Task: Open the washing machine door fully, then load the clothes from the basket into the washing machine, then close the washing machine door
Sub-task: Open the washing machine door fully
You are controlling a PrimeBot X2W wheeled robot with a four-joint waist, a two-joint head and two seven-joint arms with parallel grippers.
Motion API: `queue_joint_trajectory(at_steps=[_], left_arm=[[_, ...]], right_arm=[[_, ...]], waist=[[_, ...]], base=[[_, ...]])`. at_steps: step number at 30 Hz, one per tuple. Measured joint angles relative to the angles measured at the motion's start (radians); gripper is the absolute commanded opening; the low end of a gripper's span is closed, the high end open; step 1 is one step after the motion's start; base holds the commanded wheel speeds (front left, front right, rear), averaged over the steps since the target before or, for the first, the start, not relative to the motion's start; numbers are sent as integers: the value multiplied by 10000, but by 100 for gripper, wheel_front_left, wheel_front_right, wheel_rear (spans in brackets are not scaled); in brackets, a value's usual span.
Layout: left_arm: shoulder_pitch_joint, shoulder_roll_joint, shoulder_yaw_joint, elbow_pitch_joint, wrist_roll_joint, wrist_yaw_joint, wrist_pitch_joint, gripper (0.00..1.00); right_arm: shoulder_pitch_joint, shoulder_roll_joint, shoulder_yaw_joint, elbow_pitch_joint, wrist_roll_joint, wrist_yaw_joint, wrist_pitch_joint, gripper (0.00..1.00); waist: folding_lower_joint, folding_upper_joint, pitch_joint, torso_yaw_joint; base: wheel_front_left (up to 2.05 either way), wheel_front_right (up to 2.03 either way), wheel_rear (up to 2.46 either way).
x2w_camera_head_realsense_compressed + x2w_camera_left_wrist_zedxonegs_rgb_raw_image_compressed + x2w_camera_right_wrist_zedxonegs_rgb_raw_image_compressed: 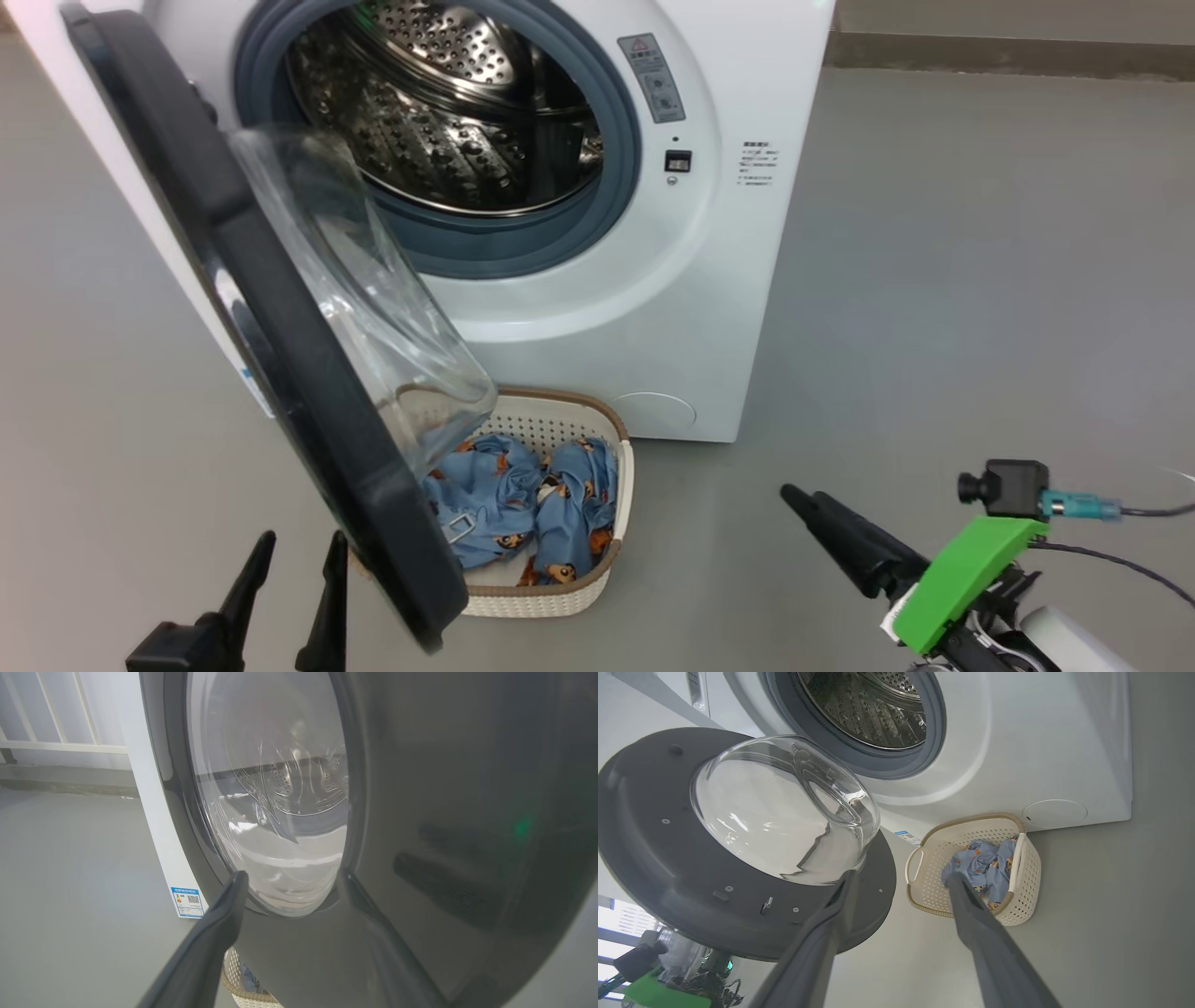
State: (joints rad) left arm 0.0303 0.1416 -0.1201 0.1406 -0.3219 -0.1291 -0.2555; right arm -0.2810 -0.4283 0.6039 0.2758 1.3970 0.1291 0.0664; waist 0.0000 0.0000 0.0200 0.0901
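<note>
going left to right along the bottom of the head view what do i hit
left gripper → basket with the clothes in it → right gripper. The washing machine door overlaps the first two, so it is left out.

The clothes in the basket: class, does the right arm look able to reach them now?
Probably yes: the open right gripper faces the clothes, with bare floor between; the washing machine door overhangs only the basket's far, left side.
</note>
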Motion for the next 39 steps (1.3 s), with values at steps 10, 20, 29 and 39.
queue_joint_trajectory(at_steps=[10, 20, 29, 39], left_arm=[[160, -13, 174, -86, 4, 0, 0, 100], [373, -63, 330, -151, 13, 0, 0, 100], [385, -88, 420, -173, 15, 0, 0, 100], [511, -123, 453, -184, 15, 0, 2, 100]], right_arm=[[198, -802, 711, 1129, -625, 0, -2623, 100], [193, -740, -922, 2389, -3131, 0, -3152, 100], [1347, 370, -3983, 2080, -7193, 0, -3160, 100], [2635, 1532, -5691, 905, -9935, 0, -3160, 100]], waist=[[0, 0, -89, -367], [0, 0, -89, -468], [0, 0, -135, -426], [0, 0, -166, -310]], base=[[0, 0, 0], [0, 0, 0], [0, 0, 0], [0, 0, 0]])
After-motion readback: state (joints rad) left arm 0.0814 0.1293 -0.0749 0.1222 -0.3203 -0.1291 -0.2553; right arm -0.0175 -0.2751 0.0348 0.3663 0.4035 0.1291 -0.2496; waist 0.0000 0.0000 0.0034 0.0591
